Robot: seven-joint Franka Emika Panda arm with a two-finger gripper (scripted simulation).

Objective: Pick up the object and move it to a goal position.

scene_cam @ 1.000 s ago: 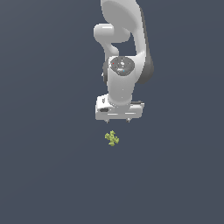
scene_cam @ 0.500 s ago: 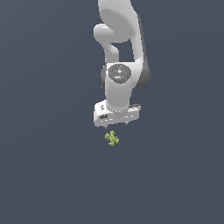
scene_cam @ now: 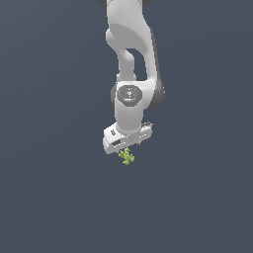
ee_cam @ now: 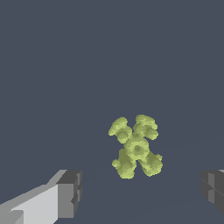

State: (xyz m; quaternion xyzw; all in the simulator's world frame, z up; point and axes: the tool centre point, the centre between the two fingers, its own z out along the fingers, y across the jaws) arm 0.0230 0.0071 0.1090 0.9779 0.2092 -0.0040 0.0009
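Note:
The object (scene_cam: 127,156) is a tiny yellow-green knobbly cross with short lobes, lying on the dark grey floor. The wrist view shows it (ee_cam: 135,146) close up, between the lines of my two fingers and a little ahead of them. My white gripper (scene_cam: 128,147) hangs straight over it, its fingertips still well above the piece. The jaws stand wide apart and hold nothing. One dark pad (ee_cam: 70,194) shows on one side of the wrist view, the other at the opposite edge.
The floor (scene_cam: 54,197) is a plain dark grey surface all round. The arm's white links (scene_cam: 129,44) rise above the gripper toward the top of the exterior view.
The gripper has come down toward the object and now sits some way above it. The object has not moved. The jaws stay open.

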